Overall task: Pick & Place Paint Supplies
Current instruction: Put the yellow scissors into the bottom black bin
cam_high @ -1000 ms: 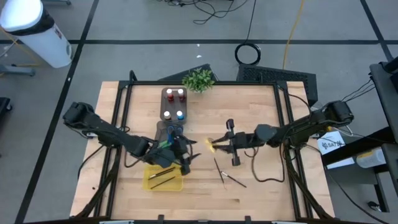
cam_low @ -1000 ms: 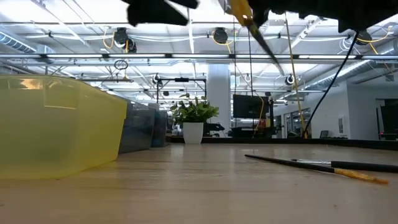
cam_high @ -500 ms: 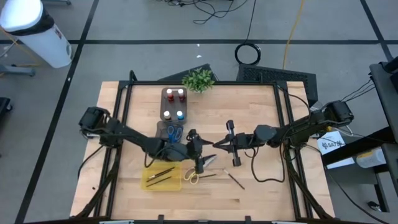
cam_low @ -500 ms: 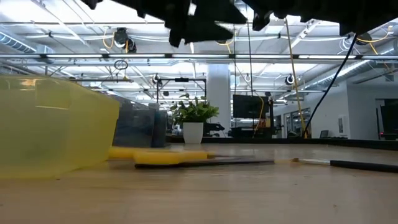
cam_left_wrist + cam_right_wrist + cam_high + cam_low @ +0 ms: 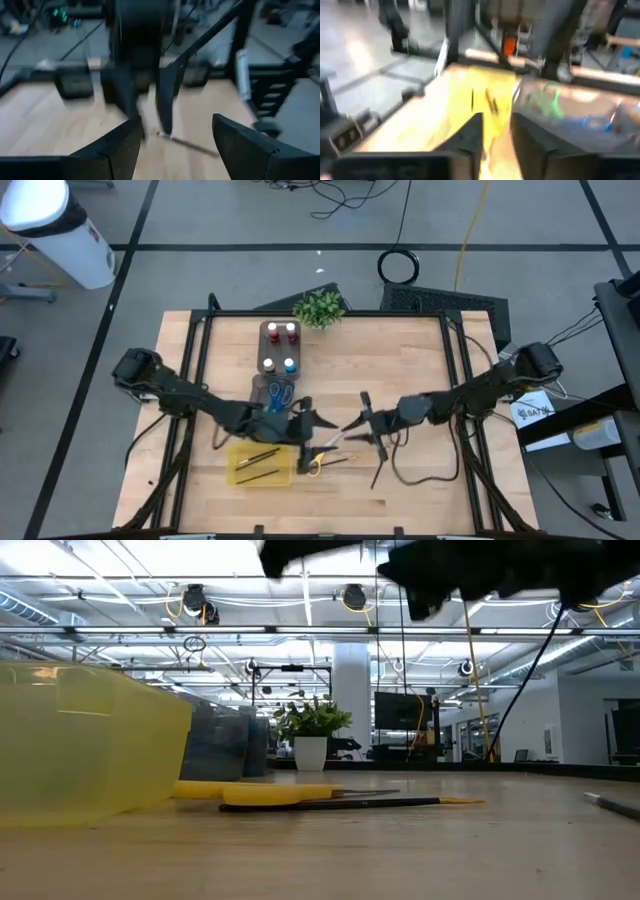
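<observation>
Loose brush (image 5: pixel 378 470): lying bare on the worktop (image 5: pixel 420 360) towards the front edge, below my right gripper in the high view, well apart from the yellow tray.
Yellow tray (image 5: pixel 240 475): sitting near the front edge on my left side, holding three thin dark brushes (image 5: pixel 260 456).
Yellow-handled scissors (image 5: pixel 316 463): lying flat on the worktop just beside the tray's right wall, outside it.
Second brush (image 5: pixel 330 805): lying in front of the scissors in the low view, right beside them, its pale tip pointing away from the tray.
My left gripper (image 5: pixel 308 422): hovering above the worktop, just behind the tray and scissors; I am holding its fingers (image 5: pixel 115 150) wide apart with nothing between them.
My right gripper (image 5: pixel 350 425): hovering facing the left one, near it, behind the scissors; I am keeping only a narrow gap between its fingers (image 5: pixel 470 137), and nothing is showing in that gap.
Organiser tray (image 5: pixel 264 348): lying further back, long and dark grey, carrying blue-handled scissors (image 5: pixel 281 392) at its near end.
Paint bottles (image 5: pixel 280 347): standing at the organiser's far end, four in a square, with red, white and blue caps.
Potted plant (image 5: pixel 319 308): standing at the far edge of the worktop.
</observation>
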Controlling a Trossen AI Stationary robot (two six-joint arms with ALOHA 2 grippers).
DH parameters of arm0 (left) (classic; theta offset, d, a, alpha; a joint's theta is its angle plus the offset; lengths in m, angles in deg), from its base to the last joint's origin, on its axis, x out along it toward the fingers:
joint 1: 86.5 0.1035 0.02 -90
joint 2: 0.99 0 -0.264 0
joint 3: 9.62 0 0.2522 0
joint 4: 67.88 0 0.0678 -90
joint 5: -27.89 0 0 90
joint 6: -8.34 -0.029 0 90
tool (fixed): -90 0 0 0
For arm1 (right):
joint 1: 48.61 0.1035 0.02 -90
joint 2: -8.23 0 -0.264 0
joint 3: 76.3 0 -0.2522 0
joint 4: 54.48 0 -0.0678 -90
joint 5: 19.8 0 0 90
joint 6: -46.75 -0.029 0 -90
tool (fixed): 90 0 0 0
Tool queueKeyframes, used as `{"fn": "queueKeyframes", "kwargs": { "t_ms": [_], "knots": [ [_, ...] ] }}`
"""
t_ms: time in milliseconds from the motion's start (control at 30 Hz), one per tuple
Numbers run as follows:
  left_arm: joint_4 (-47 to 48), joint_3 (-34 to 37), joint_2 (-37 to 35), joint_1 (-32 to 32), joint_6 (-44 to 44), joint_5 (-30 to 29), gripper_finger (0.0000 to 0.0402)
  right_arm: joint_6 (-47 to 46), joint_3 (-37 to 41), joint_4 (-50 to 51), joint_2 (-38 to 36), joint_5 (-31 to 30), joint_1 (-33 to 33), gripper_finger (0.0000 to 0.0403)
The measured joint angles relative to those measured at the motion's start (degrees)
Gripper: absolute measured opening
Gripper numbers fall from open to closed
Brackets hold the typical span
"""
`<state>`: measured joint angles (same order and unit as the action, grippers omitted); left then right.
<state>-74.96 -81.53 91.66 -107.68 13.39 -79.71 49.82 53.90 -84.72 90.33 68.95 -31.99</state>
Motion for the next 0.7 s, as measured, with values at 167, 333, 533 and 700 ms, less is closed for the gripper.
{"fn": "queueKeyframes", "kwargs": {
  "t_ms": [167,333,533,700],
  "knots": [
    [0.2,0.0,-6.7,-4.0,-0.9,-0.3,0.0253,-3.0,-8.1,8.1,10.1,-1.7,3.2,0.0193],
    [1.4,0.0,-12.0,-7.0,-1.5,-0.5,0.0253,-5.4,-26.7,31.3,22.2,-2.0,3.1,0.0266],
    [3.3,0.0,-14.4,-9.3,-3.2,-0.5,0.0253,-1.9,-44.4,45.5,35.0,-2.0,2.9,0.0273],
    [3.2,0.0,-14.5,-10.0,-3.7,-0.5,0.0253,2.1,-49.7,46.9,40.1,-1.7,2.5,0.0247]
  ]
}}
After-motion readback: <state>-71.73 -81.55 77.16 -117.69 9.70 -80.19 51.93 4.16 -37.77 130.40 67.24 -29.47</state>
